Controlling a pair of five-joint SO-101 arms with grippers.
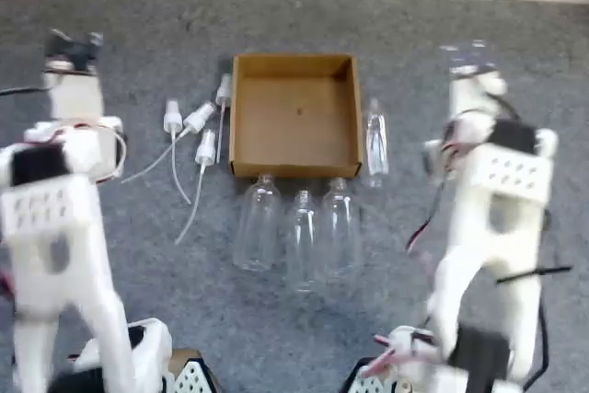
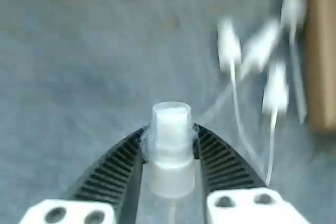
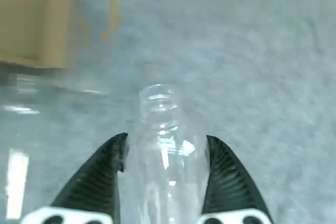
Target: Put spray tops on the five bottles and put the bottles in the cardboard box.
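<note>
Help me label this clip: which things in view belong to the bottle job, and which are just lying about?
Job in hand:
cardboard box
loose spray tops, four beside the box
three bottles lying in front of it
single bottle at its other side
held spray top in the left gripper
held bottle in the right gripper

Not part of it:
grey tabletop
arm cable

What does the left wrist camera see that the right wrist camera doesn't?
Only the left wrist view: jaws shut on a spray top, four loose spray tops beyond. Only the right wrist view: jaws shut on a clear bottle, other bottles lying nearby. Both: the cardboard box and the grey carpet.
</note>
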